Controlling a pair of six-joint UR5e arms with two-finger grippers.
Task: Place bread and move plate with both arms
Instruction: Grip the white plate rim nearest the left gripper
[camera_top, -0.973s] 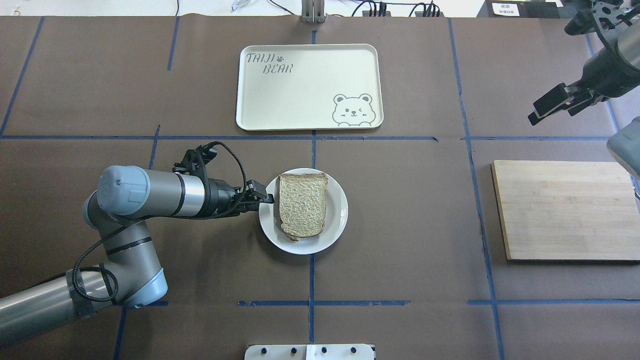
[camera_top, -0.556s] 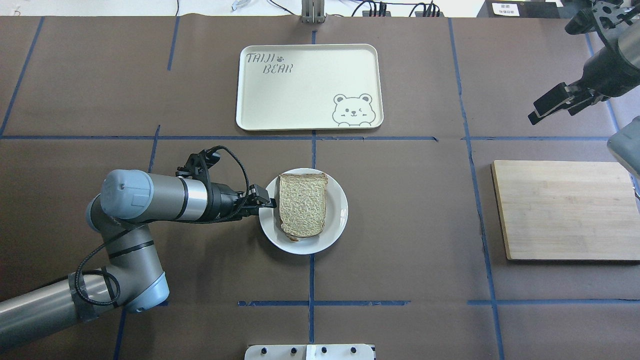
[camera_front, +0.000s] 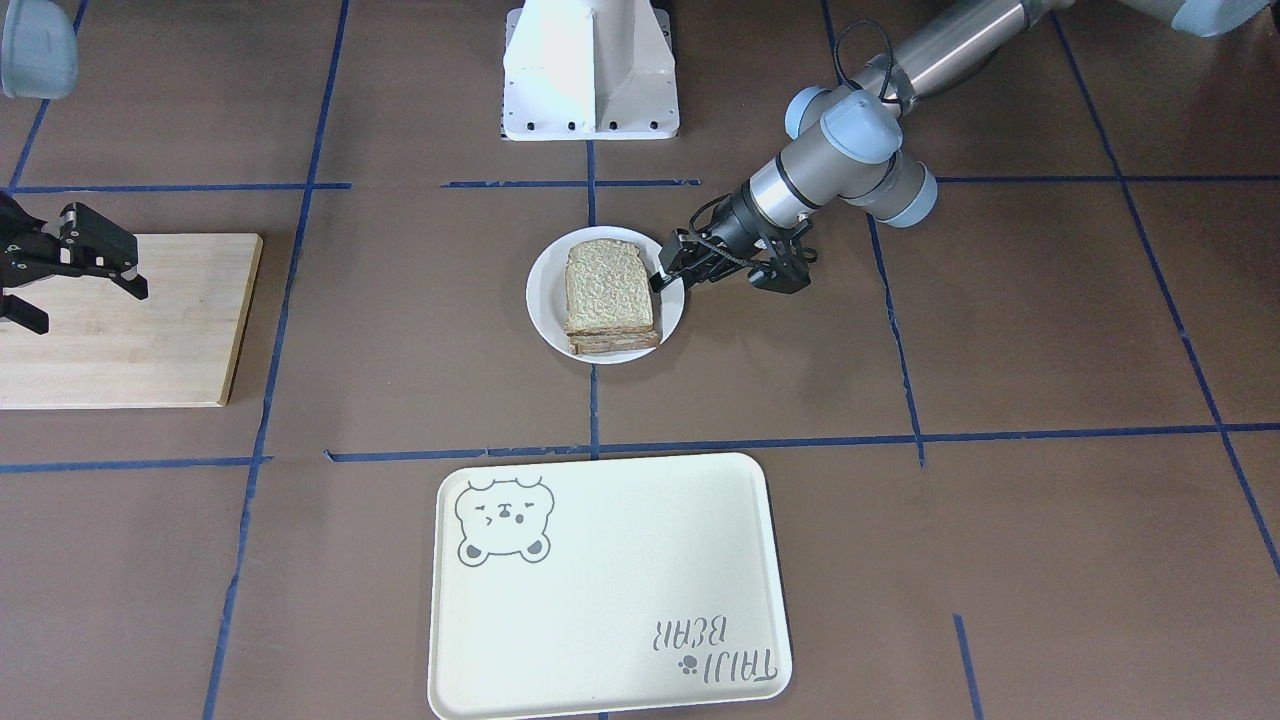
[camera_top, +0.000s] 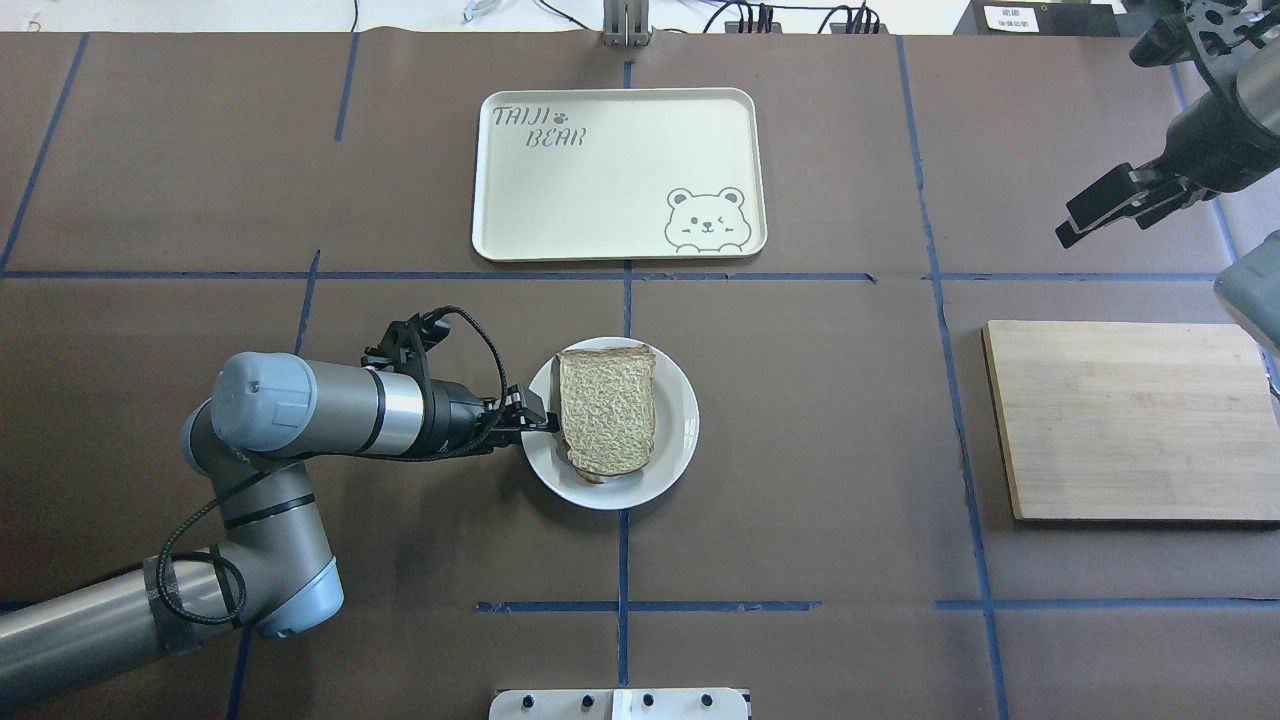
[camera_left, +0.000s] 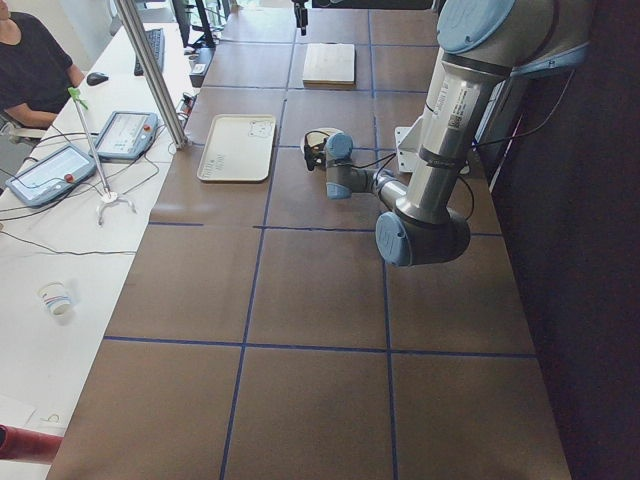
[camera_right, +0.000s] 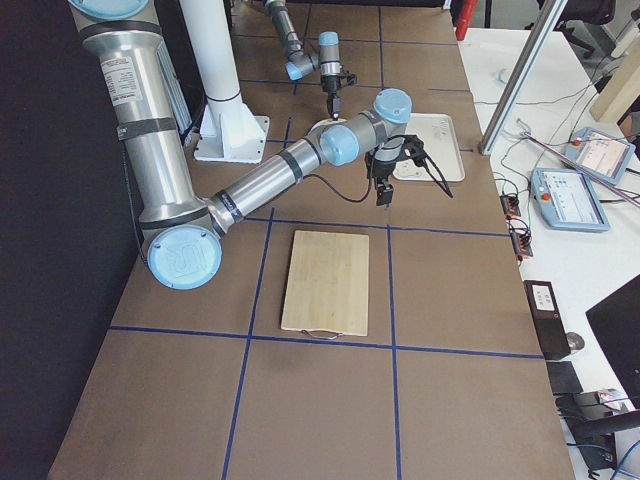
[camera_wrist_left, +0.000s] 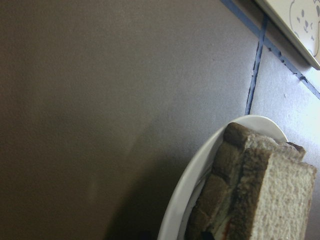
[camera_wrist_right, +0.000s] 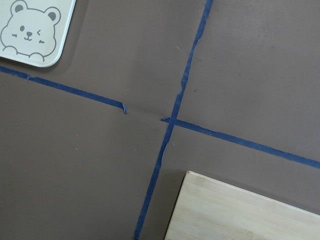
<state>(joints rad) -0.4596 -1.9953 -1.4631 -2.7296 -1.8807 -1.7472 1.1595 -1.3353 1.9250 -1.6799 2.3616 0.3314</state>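
The bread (camera_top: 605, 410) is a speckled tan slice lying on top of a stack on the small white plate (camera_top: 675, 440), mid-table. The front view shows the bread (camera_front: 608, 290) with more slices and filling beneath it, on the plate (camera_front: 545, 300). My left gripper (camera_top: 540, 420) comes in slanting steeply down from the left, its fingers at the plate's left rim; it looks open and is also seen in the front view (camera_front: 665, 278). The left wrist view shows the rim (camera_wrist_left: 195, 180) and the stack (camera_wrist_left: 265, 195) close up. My right gripper (camera_top: 1065, 227) hangs open and empty at the far right.
A cream tray with a bear drawing (camera_top: 600, 180) lies beyond the plate. A wooden cutting board (camera_top: 1130, 420) lies at the right, below the right gripper. The robot's white base (camera_front: 590, 70) stands at the table's near edge.
My left gripper has moved right and dropped lower onto the plate's left rim. The plate has shifted slightly to the right. The right arm has not moved.
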